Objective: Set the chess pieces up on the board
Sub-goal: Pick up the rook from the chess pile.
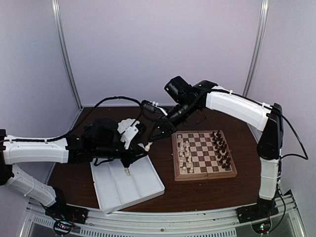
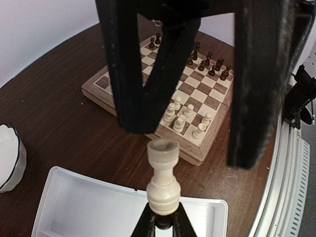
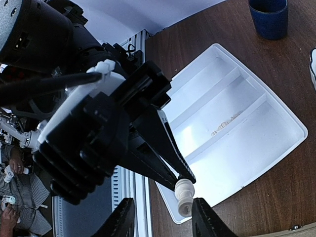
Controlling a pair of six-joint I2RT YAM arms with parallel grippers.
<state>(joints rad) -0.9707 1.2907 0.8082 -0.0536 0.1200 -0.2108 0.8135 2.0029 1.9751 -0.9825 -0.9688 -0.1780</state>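
My left gripper (image 1: 146, 147) is shut on the base of a cream rook (image 1: 148, 145) and holds it in the air left of the board (image 1: 205, 175). In the left wrist view the rook (image 2: 163, 177) stands up from my left fingertips (image 2: 148, 224). My right gripper (image 1: 157, 133) is open, with a finger (image 3: 121, 217) on either side of the rook (image 3: 185, 196) and not touching it. Cream chess pieces (image 1: 185, 153) fill the board's left rows and dark ones (image 1: 220, 148) its right rows.
A white divided tray (image 1: 143, 187) lies under the left gripper with a cream piece (image 1: 127, 172) in it. A white bowl (image 2: 10, 158) sits on the brown table. A blue cup (image 3: 269, 17) stands beyond the tray. The two arms crowd together above the tray's far corner.
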